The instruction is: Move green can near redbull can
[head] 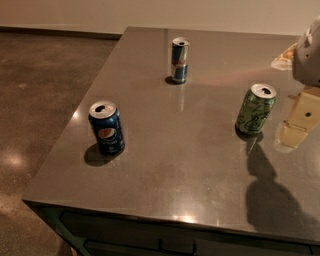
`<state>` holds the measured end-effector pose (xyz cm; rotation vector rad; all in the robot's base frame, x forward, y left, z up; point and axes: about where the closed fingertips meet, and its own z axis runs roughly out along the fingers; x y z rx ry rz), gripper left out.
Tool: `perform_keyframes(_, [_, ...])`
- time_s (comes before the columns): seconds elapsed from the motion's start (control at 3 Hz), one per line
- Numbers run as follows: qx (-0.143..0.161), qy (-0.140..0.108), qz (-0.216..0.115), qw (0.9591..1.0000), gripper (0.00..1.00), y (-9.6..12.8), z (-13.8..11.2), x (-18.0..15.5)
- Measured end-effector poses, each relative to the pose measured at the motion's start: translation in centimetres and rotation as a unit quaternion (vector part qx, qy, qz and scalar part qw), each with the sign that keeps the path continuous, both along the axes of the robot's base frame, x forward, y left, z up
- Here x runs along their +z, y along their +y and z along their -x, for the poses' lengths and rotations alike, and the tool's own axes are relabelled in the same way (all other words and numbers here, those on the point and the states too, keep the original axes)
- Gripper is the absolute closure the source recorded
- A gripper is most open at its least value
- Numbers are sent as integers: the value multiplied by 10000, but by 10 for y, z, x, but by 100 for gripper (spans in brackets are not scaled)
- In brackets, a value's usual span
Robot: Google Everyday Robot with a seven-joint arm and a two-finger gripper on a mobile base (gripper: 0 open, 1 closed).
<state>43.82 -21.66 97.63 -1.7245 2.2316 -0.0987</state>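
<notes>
- Filling most of the view, a grey table [165, 165] shines with soft reflections, its near edge running along the bottom.
- Brown floor [35, 90] lies to the left of the table, reaching back to a pale wall [150, 12].
- A dark arm shadow [270, 195] falls on the table's near right part, reaching up to the foot of the green can.
- The gripper [302, 117], cream-coloured, hangs at the right edge of the view above the table, just beside the green can but apart from it; I cannot tell whether it is spread or pressed together.
- A Pepsi can [106, 128], dark blue, stands upright near the table's left edge.
- The green can [255, 110] stands upright on the right side of the table, top opened, well apart from the other two cans.
- The redbull can [180, 60], slim, stands upright towards the far side of the table, near its middle.
</notes>
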Motion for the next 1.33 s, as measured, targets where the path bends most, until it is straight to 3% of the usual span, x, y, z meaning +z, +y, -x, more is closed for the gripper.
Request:
perform_keyframes(0.33, [0, -1, 0, 10000, 0, 0, 0, 0])
perform_keyframes(1.0, [-510, -86, -32, 9987, 0, -6, -36, -7])
perform_keyframes(1.33, [-855, -124, -399, 9955, 0, -14, -65, -29])
